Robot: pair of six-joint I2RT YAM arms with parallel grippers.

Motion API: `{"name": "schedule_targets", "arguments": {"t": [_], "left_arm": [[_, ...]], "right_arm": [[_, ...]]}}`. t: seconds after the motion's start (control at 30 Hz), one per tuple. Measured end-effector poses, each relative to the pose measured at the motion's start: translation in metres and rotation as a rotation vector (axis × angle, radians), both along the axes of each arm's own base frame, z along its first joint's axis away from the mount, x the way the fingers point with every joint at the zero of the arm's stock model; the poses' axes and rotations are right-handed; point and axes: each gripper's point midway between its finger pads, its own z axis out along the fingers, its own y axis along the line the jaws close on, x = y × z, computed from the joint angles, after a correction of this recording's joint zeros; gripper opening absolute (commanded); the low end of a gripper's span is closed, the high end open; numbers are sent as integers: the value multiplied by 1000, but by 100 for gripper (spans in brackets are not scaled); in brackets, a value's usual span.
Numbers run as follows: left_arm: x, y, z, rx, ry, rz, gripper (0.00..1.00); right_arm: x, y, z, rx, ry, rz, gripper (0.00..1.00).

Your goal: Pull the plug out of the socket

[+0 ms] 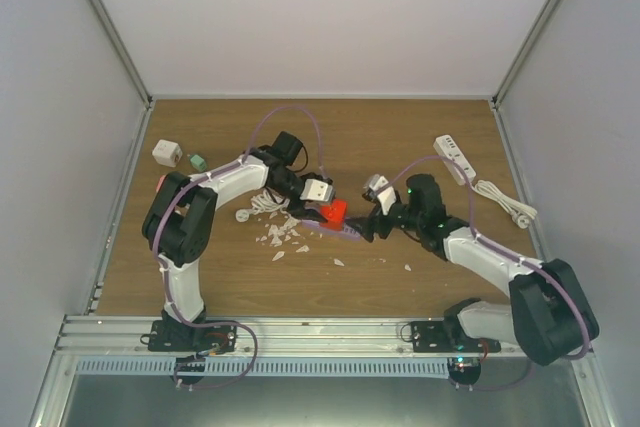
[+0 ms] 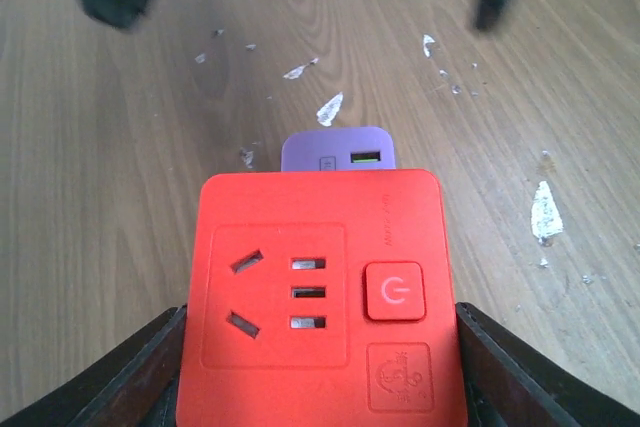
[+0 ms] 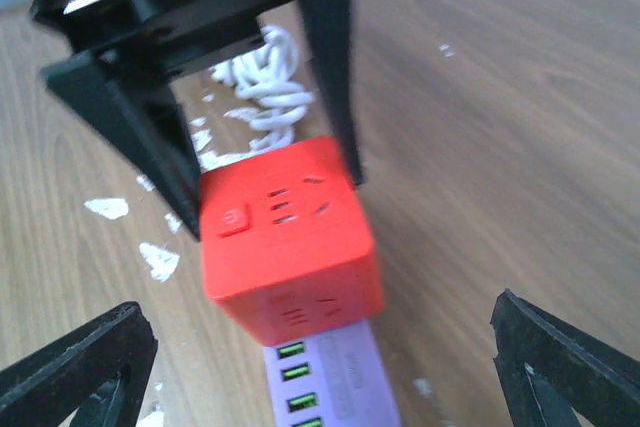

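Red cube plug (image 2: 320, 297) sits in purple strip (image 2: 338, 150) on the worktop (image 2: 100, 147); left tool (image 3: 272, 197) clamps its sides, grasp step, we judge; right tool (image 3: 325, 357) gapes wide above purple strip; next: pin it, pull plug straight off.

Left arm (image 1: 185, 227): elbow raised, forearm reaching right and forward, wrist pitched down. Left gripper (image 1: 325, 209): fingers (image 2: 140, 387) pressed against opposite sides of the red cube (image 2: 320, 277). Right arm (image 1: 495, 262): folded low, forearm reaching left, with the right gripper (image 1: 366, 229) spread wide, holding nothing, facing the left gripper.
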Motion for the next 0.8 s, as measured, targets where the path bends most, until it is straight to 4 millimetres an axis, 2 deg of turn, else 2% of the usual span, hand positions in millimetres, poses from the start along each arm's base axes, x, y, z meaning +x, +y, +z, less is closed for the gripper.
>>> {"name": "schedule_targets", "arguments": {"t": [0.1, 0.2, 0.3, 0.37, 0.47, 0.57, 0.8], "left_arm": [[5, 1, -1, -14, -7, 41, 46], [15, -2, 0, -20, -10, 91, 46], [29, -4, 1, -18, -30, 153, 44], [39, -6, 2, -18, -31, 195, 43], [53, -10, 2, -21, -21, 256, 42], [64, -16, 3, -26, 9, 304, 41], [82, -34, 4, -43, 24, 364, 41]], "right_arm": [[18, -16, 17, 37, 16, -42, 88], [33, -25, 36, 75, 24, -63, 82], [51, -34, 48, 123, 62, -84, 73], [62, -43, 44, 154, 122, -104, 66], [74, -62, 27, 202, 241, -158, 58], [79, -75, 11, 241, 341, -199, 50], [92, -73, 3, 305, 469, -202, 35]]}}
